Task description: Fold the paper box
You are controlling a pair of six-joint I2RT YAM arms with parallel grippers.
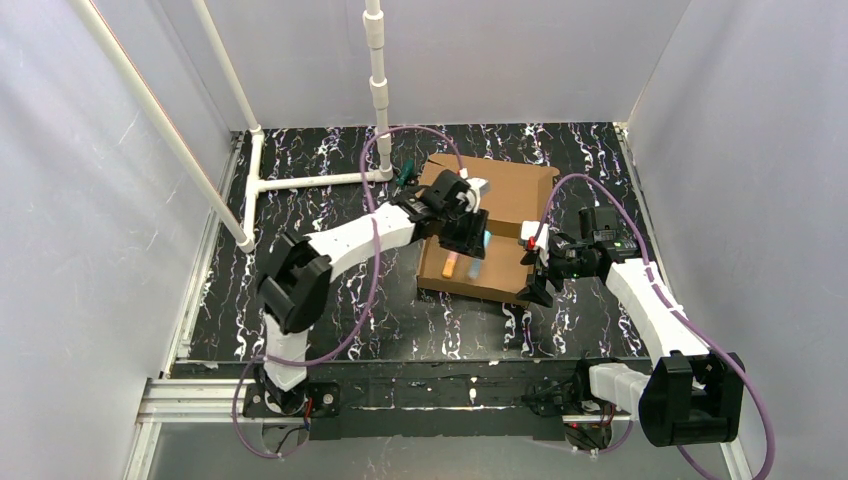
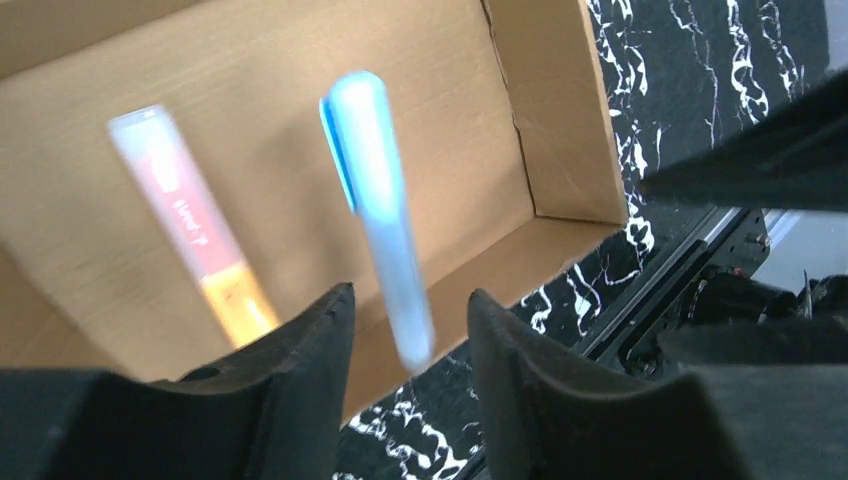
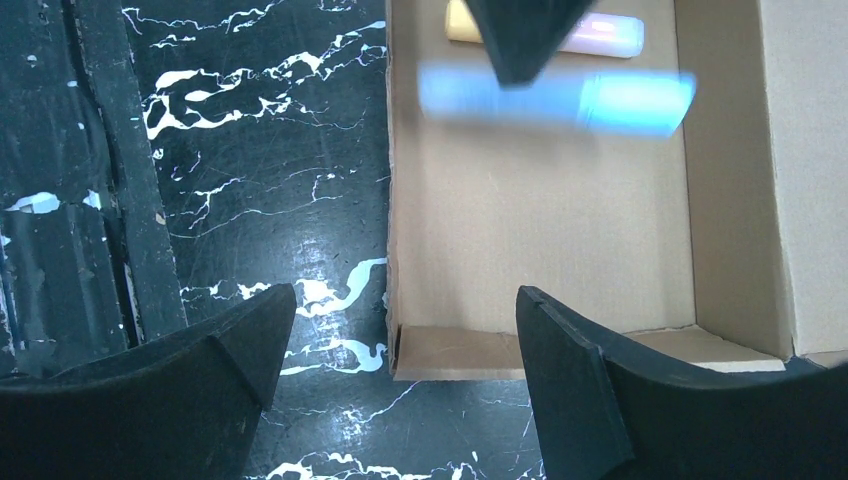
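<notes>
Your left tool (image 2: 410, 300) hangs over the brown corrugated box (image 2: 560, 120), fingers apart. A blurred blue marker (image 2: 375, 210) is loose below the gap, with a pink-orange marker (image 2: 190, 220) lying beside it. The right wrist view adds your right tool (image 3: 405, 300), spread wide, with one finger over the box floor and the other over the marbled black tabletop (image 3: 250, 150).

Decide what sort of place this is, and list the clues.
Probably a robotics lab test cell: a left arm and right arm bolted to a black marbled table, plain pale walls enclosing it, a white pipe frame.
</notes>
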